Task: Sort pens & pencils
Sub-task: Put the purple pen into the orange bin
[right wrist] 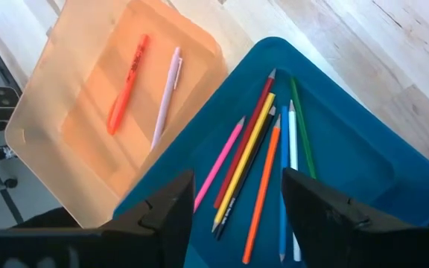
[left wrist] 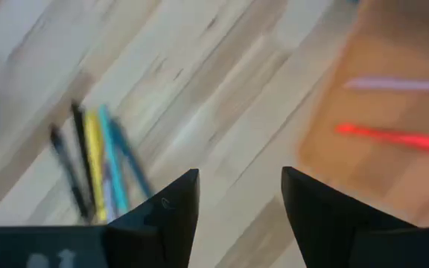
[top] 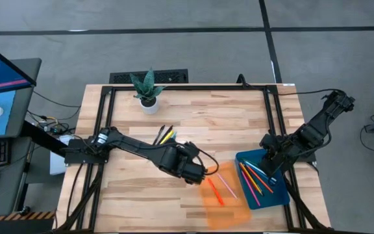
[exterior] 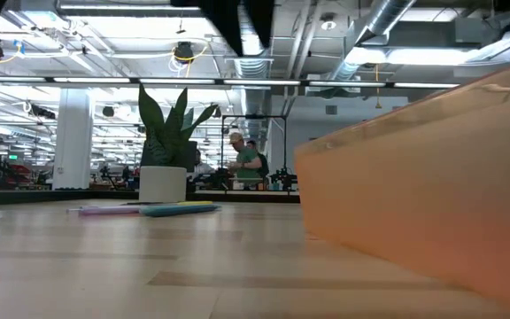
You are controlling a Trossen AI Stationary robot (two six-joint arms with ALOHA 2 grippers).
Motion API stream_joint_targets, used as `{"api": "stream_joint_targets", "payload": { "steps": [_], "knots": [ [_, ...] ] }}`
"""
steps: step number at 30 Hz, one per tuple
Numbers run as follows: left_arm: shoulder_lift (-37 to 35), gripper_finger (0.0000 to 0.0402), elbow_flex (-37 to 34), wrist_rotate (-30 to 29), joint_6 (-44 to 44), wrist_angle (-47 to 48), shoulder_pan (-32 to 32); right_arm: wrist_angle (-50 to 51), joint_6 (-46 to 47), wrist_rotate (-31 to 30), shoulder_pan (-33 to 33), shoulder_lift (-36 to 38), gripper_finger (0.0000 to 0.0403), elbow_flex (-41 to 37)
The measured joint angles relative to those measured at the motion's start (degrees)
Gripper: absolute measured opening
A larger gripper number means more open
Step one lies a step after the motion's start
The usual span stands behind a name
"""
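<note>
a: overhead view first. what's sorted so far?

b: translucent flat orange plastic tray (top: 229,207) holds two pens, a red-orange one (top: 214,192) and a pale pink one (top: 226,185). flat blue plastic tray (top: 263,179) just beside it holds a fan of coloured pencils (top: 255,180). a small cluster of unsorted sticks (top: 166,136), yellow, blue and dark, lies on the pale wooden table (top: 128,195) near the potted plant (top: 148,91).

a: and the arms?

b: left gripper (top: 203,173) hangs at the orange tray's edge; right gripper (top: 271,174) waits over the blue tray.

a: table-level view?

b: orange tray wall fills the near side; the leftover sticks (exterior: 153,209) lie by the plant pot.

a: left wrist?

b: fingers (left wrist: 173,205) spread, nothing between them, the same leftover cluster (left wrist: 95,160) beyond.

a: right wrist?

b: fingers (right wrist: 171,205) also parted and empty, above the pencils (right wrist: 263,164).

a: so, progress?

b: well past halfway, i'd judge; only that cluster is left.
</note>
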State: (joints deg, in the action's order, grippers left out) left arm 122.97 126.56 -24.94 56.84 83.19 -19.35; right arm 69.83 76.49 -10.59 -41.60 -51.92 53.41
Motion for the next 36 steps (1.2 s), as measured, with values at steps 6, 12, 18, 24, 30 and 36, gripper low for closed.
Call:
{"api": "stream_joint_targets", "payload": {
  "steps": [6,12,18,24,30,36],
  "knots": [
    [-0.3,0.0194,-7.6,6.0,0.0,-2.4,2.1,0.0,-0.6,0.0,0.0,0.0,0.0221,0.0],
    [-3.8,0.0197,-16.9,8.1,2.2,-9.2,2.7,0.1,-1.6,0.0,0.0,0.0,0.0221,0.0],
    [-15.7,0.0197,-32.6,5.9,7.8,-12.2,3.5,0.6,-2.0,0.0,0.0,0.0,0.0221,0.0],
    [-26.4,0.0197,-50.8,6.9,11.4,-19.6,4.7,0.9,-2.0,0.0,0.2,0.6,0.0221,0.0],
    [-28.6,0.0197,-62.2,9.7,11.1,-26.3,6.6,1.3,-2.0,0.0,1.6,1.1,0.0221,0.0],
    [-28.6,0.0197,-69.3,10.3,10.3,-34.1,8.3,1.4,-2.0,0.2,3.4,1.1,0.0221,0.0]
  ]
}}
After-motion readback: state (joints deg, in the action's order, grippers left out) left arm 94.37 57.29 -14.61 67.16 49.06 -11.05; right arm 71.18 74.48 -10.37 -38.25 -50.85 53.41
